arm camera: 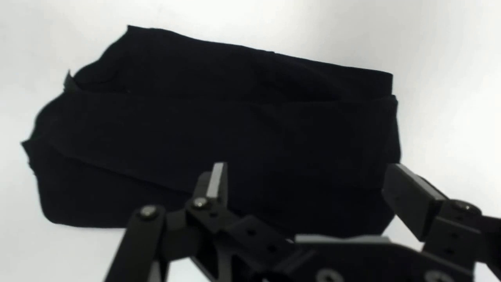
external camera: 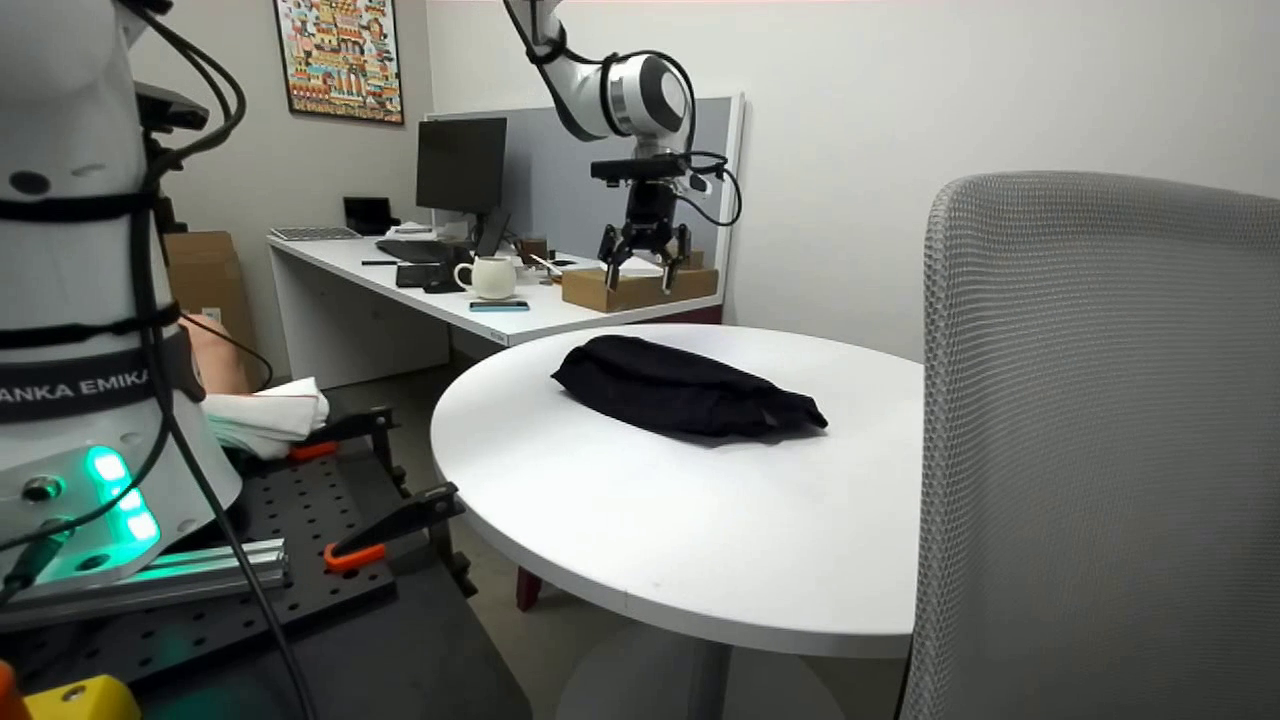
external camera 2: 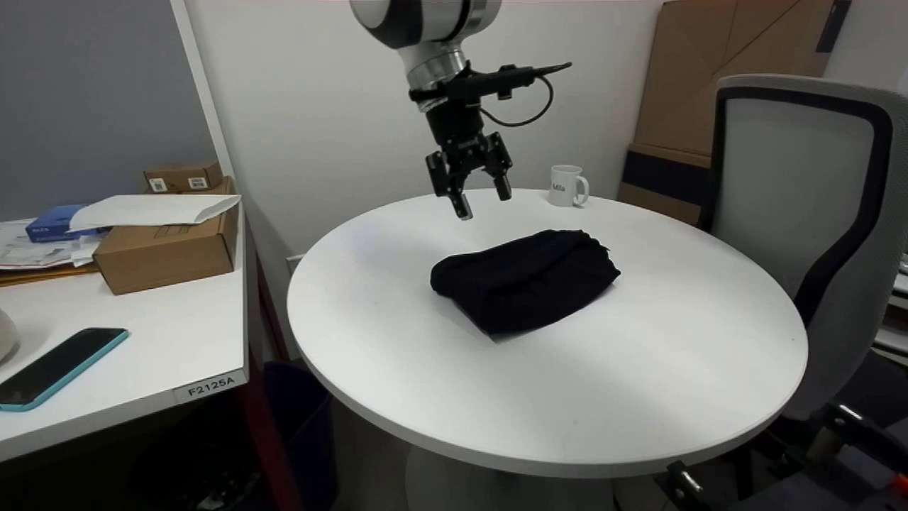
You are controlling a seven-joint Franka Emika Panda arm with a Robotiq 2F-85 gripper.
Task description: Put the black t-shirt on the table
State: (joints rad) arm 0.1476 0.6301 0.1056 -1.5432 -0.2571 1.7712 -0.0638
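- Right of the frame, in an exterior view: mesh chair (external camera: 1100,440), hiding part of the table (external camera: 620,510).
- Centre: black t-shirt (external camera: 680,390), loosely folded on that table.
- Above it, clear: gripper (external camera: 640,287) pointing down, jaws spread wide; arm (external camera: 590,95) angled in from the top edge.
- Behind, left of centre: desk (external camera: 545,317), monitor (external camera: 461,165).

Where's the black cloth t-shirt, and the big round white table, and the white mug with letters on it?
Black cloth t-shirt (arm camera: 219,131): wrist view, middle of the fabric.
Round white table (external camera: 620,510): an exterior view, bare part of its top.
White mug with letters (external camera 2: 565,187): an exterior view, its lettered side.
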